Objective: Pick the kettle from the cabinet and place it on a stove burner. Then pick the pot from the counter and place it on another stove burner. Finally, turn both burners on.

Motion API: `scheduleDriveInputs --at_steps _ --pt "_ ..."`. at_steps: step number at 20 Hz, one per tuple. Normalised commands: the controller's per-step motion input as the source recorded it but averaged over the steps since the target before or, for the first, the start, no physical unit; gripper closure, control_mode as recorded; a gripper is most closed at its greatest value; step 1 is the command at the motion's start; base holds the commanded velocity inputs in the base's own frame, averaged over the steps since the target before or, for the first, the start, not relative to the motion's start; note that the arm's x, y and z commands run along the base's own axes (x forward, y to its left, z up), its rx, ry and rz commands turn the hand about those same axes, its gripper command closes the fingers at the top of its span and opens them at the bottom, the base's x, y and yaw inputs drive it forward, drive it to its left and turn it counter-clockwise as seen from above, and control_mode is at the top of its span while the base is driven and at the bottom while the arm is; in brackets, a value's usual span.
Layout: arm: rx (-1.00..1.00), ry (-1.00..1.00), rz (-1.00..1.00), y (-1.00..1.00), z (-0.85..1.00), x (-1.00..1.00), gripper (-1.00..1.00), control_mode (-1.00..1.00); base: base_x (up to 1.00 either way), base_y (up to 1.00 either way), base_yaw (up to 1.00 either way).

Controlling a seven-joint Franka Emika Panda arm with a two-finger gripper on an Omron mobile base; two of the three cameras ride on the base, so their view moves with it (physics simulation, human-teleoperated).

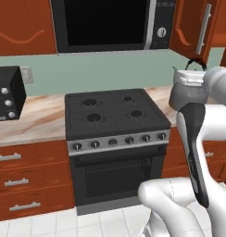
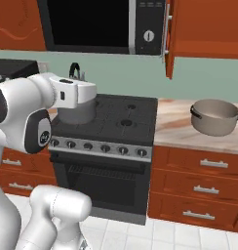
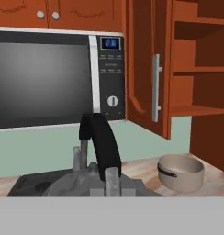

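Observation:
My gripper [image 3: 107, 177] is shut on the black arched handle of the small grey kettle [image 3: 103, 146]. It holds the kettle in the air near the black stove [image 1: 116, 111]. In the right base view the white hand [image 2: 75, 93] hides most of the kettle, and the handle pokes up behind it. The burners [image 1: 94, 117] [image 1: 135, 113] under the grates are bare. The wide grey pot [image 2: 214, 117] [image 3: 180, 172] sits on the marble counter [image 2: 174, 128] right of the stove. The wooden cabinet [image 3: 201, 69] stands open above it, its shelves bare.
The open cabinet door [image 3: 148, 69] with its silver bar handle [image 1: 204, 28] juts out at upper right. A microwave [image 1: 110, 23] hangs over the stove. A row of knobs [image 1: 112, 142] lines the silver front. A black toaster oven [image 1: 7, 92] stands on the left counter.

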Motion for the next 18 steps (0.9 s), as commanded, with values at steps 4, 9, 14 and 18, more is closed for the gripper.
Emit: scheduleDriveInputs --at_steps 4,9,14,18 --pt "0.00 0.00 0.00 0.00 0.00 0.00 1.00 1.00 0.28 0.52 -0.08" --pt "0.00 0.00 0.00 0.00 0.00 0.00 1.00 1.00 0.36 0.39 -0.09" --pt "0.00 0.00 0.00 0.00 0.00 0.00 1.00 1.00 0.55 0.15 -0.08" --pt "0.00 0.00 0.00 0.00 0.00 0.00 1.00 1.00 0.58 0.06 -0.06"
